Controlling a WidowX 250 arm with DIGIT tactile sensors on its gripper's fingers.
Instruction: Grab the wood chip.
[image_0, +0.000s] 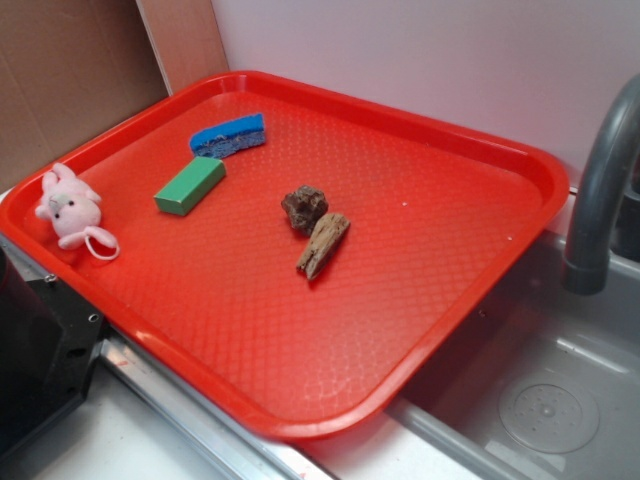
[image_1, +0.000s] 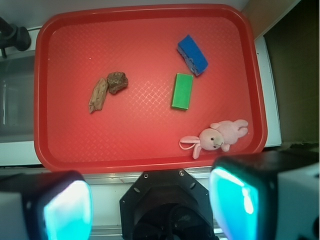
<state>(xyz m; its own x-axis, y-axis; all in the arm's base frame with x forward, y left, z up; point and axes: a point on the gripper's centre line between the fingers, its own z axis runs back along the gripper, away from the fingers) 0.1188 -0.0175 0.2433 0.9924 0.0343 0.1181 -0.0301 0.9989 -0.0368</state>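
Only wrist view shows end effector (image_1: 150, 200) fingers, wood chip (image_1: 98, 94) beyond

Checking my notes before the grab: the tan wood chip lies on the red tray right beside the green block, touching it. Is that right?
Not quite. The wood chip does lie on the red tray, but what it touches is the darker brown chunk, not the green block, which sits well apart from it. The exterior view shows this, and the wrist view agrees.
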